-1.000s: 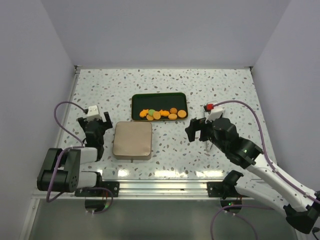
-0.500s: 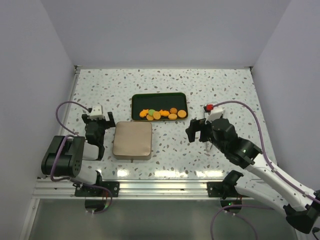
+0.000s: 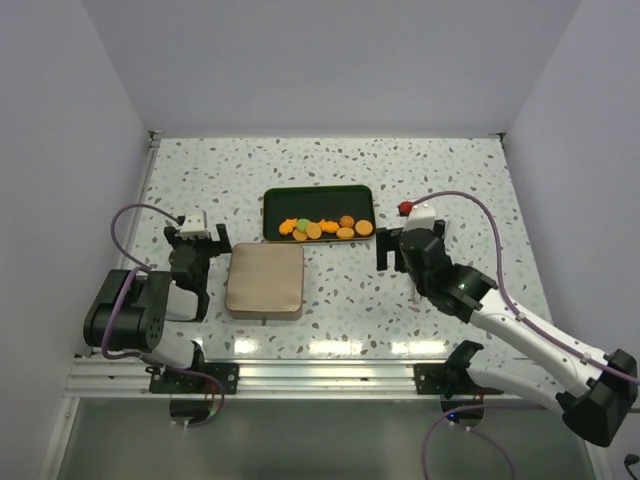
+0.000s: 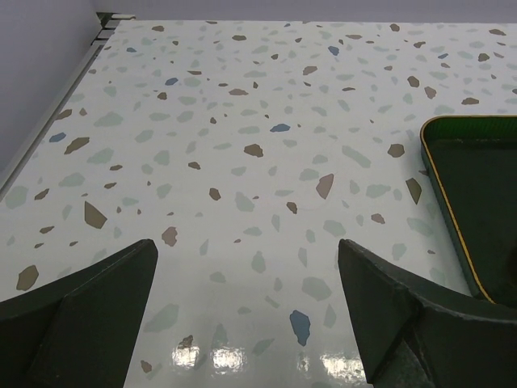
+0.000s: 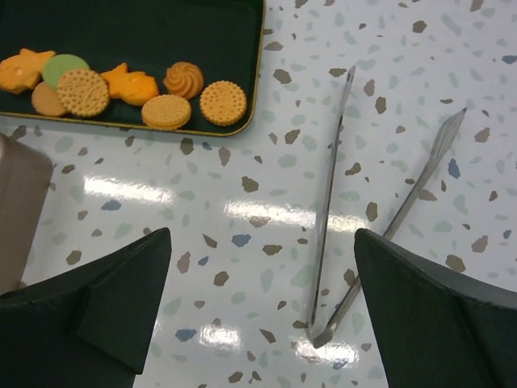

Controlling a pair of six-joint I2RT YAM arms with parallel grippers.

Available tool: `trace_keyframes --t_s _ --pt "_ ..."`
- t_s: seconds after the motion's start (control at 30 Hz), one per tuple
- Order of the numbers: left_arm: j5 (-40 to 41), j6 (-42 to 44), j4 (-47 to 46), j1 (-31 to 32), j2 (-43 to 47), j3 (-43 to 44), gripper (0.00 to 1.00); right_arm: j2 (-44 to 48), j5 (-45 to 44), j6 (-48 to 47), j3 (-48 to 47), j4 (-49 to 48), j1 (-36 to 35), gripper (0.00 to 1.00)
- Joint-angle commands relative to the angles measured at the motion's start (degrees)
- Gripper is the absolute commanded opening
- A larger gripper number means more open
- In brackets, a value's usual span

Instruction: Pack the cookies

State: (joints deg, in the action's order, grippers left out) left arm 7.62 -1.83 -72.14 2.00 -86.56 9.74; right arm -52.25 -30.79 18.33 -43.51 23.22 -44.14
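Black fingers of the right gripper (image 5: 258, 307) stand wide apart and hold nothing, hovering over metal tongs (image 5: 380, 218) that lie flat on the speckled bench (image 5: 242, 202), joined end nearest the wrist, 2 thin blades splayed toward the far side. Those tongs look light, stiff and slick; the hinge end, where both blades meet, seems the surest place to pinch them, though a flat strip on a glossy surface could skate away under a finger.

Left of the tongs sits a dark green tray (image 5: 242, 48) holding the cookies (image 5: 121, 85): I count 8 in the wrist view, round ridged biscuits, 1 swirl, 1 green disc and orange shaped pieces, bunched along the near rim. They are probably light, dry and brittle, so a hard squeeze may crack them; gripping across the flat faces or edges with gentle pressure suits them best.

Nearer the arms rests a tan square box (image 3: 265, 280) with its lid on; whatever is inside is hidden, so I cannot tell whether any cookies are packed.

Beside that box, the left gripper (image 3: 195, 255) is also spread wide with nothing between its fingers, low over bare bench.
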Motion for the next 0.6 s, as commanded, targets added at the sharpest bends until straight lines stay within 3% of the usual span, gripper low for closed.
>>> trace_keyframes --t_s 0.0,0.1,0.17,0.2,0.3,0.37,0.47,0.57 --pt "-0.32 1.47 -5.56 0.2 0.08 -0.25 1.0 -4.59 -12.25 -0.93 -0.97 -6.43 0.02 0.99" --pt "-0.32 1.56 -5.64 0.2 -0.01 -0.25 1.0 -7.42 -18.52 -5.91 2.26 -13.42 0.81 0.99" --pt "-0.32 1.56 -5.56 0.2 -0.01 -0.16 1.0 -7.78 -11.8 -13.27 5.78 -20.72 2.65 0.99" --pt "-0.32 1.47 -5.56 0.2 -0.01 -0.16 1.0 -8.04 -9.84 -13.66 8.67 -26.42 5.53 0.99" --pt "-0.32 1.56 -5.56 0.2 -0.01 -0.16 1.0 -11.81 -6.66 -9.64 10.1 -28.84 13.45 0.99" --pt "-0.32 1.47 -5.47 0.2 -0.01 -0.16 1.0 -14.01 -5.69 -10.85 11.24 -31.64 16.09 0.99" --pt "-0.32 1.47 -5.56 0.2 0.08 -0.16 1.0 -15.33 -5.08 -16.54 17.21 -46.55 18.03 0.99" --pt "-0.32 1.56 -5.56 0.2 -0.01 -0.16 1.0 -19.27 -4.99 -14.55 19.25 -54.49 21.71 0.99"
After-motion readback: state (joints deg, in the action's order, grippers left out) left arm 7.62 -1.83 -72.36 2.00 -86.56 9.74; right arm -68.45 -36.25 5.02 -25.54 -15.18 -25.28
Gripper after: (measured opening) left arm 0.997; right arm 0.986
